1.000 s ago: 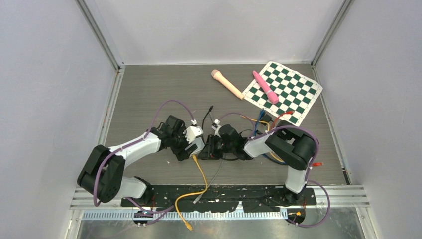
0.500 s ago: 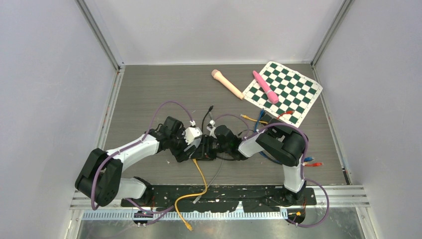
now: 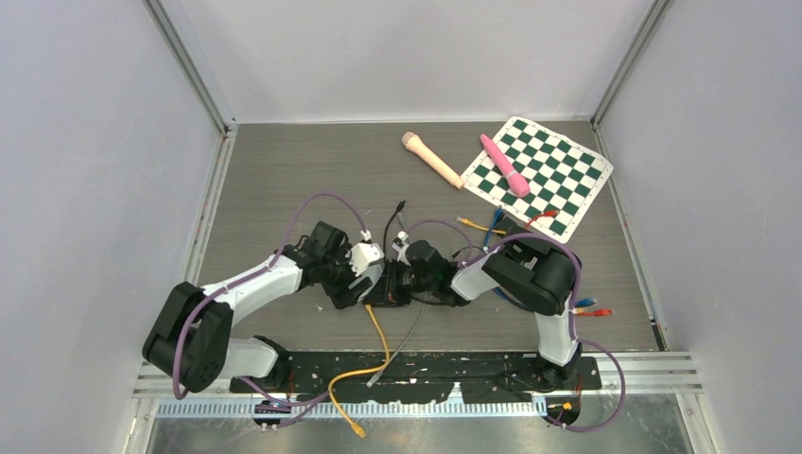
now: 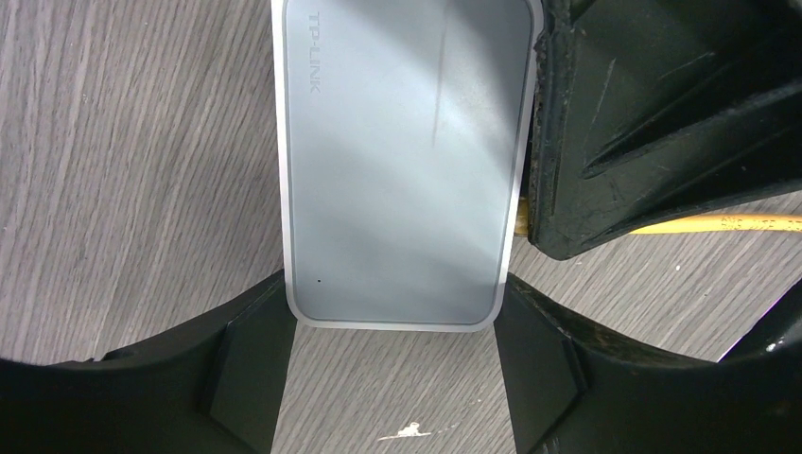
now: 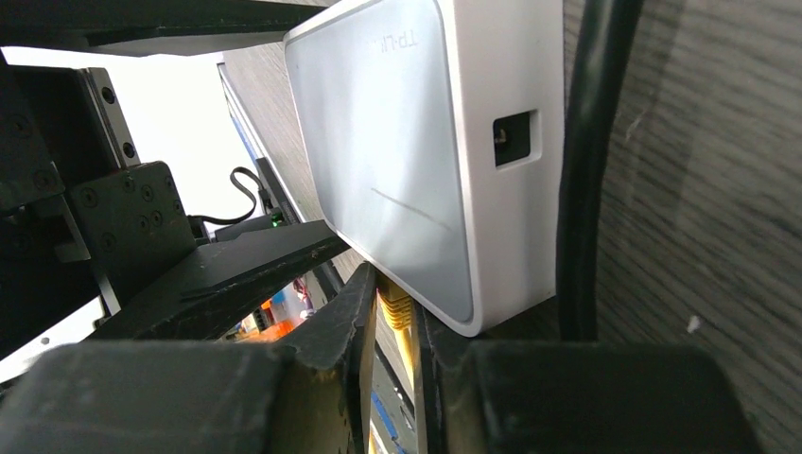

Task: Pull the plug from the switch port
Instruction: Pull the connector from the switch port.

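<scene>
Right gripper (image 5: pixel 394 329) first: its jaws are pinched nearly together on the yellow plug (image 5: pixel 395 305), right at the edge of the switch (image 5: pixel 416 142). The plug looks seated, though the port itself is hidden from us. The bite seems shallow, so we could slip off and end up tugging the yellow cable (image 4: pixel 728 224), straining the wire and freeing nothing. If the latch tab isn't pressed, a pull may just drag the whole box. Stopping that falls to the left gripper (image 4: pixel 395 345), clamped across the switch's width and holding it flat on the table (image 4: pixel 123 189). It only catches the near corners, so a hard or sideways yank could twist the switch out of that hold.
</scene>
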You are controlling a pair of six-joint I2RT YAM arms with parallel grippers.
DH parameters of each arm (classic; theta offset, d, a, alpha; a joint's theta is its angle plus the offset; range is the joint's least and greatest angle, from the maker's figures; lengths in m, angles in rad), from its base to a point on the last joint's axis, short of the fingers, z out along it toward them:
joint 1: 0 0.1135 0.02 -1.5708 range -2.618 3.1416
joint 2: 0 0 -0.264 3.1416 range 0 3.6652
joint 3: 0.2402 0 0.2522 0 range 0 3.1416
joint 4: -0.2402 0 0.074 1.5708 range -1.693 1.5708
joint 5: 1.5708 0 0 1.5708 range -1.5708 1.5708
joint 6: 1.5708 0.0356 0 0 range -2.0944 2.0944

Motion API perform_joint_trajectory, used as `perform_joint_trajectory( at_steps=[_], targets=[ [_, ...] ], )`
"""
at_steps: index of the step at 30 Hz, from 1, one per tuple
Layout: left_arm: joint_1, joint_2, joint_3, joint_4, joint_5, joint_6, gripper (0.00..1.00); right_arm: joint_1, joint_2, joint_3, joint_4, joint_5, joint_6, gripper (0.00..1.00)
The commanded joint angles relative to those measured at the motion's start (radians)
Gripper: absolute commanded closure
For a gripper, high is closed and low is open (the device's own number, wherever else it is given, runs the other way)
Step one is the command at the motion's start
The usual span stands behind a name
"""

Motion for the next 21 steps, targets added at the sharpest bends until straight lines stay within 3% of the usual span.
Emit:
perform_joint_trajectory(
  at_steps=[1,5,9,13,21],
  targets=[
    [-0.012,-0.048,0.026,-0.030,0.124,0.022,0.74,0.000,-0.016,0.015,-0.043,0.076,-0.049,0.81],
    [-0.012,-0.052,0.043,-0.061,0.150,0.027,0.75,0.000,-0.035,-0.004,-0.037,0.095,-0.050,0.63],
    [-0.011,-0.048,0.052,-0.066,0.166,0.027,0.76,0.000,-0.037,-0.014,-0.006,0.099,-0.025,0.60],
    [-0.012,-0.038,0.058,-0.068,0.180,0.029,0.77,0.001,-0.033,-0.024,0.028,0.097,-0.007,0.64],
    [-0.012,-0.020,0.067,-0.075,0.180,0.031,0.78,0.000,-0.041,-0.026,0.060,0.086,-0.007,0.80]
  ],
)
